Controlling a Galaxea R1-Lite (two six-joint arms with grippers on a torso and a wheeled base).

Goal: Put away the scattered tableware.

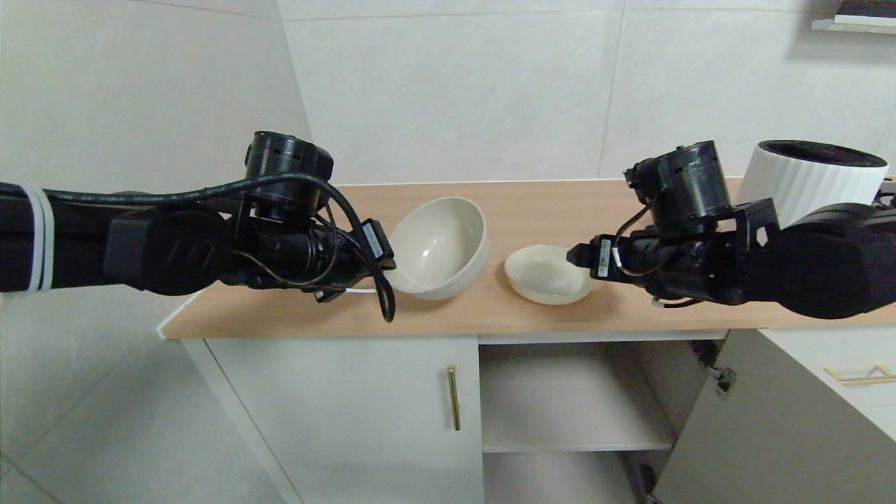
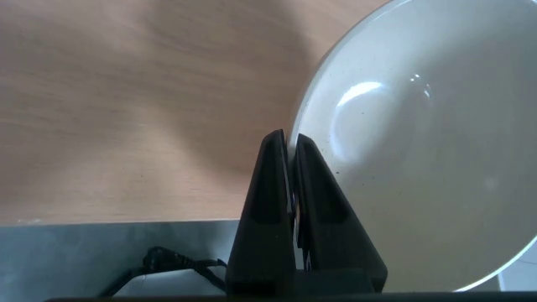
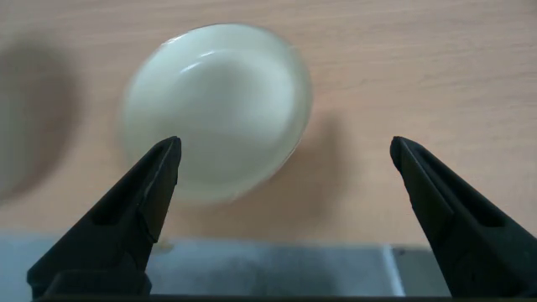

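Now | pickup: left tool [image 2: 291, 143] clamps rim of big bowl [image 1: 441, 245] | right tool [image 3: 285, 144] gapes empty at small bowl [image 3: 214, 109] | next, probably: grip it

Pale wood-grain table [image 1: 546, 203], smooth and matt. Glossy glazed large bowl [image 1: 441, 245], faintly speckled; small bowl [image 1: 549, 274] softer, satin cream. Ribbed matt white container [image 1: 812, 175]. Brass-coloured metal cabinet handle [image 1: 453, 397]. Matt black plastic on left gripper [image 2: 289, 138] and right gripper [image 3: 285, 144].
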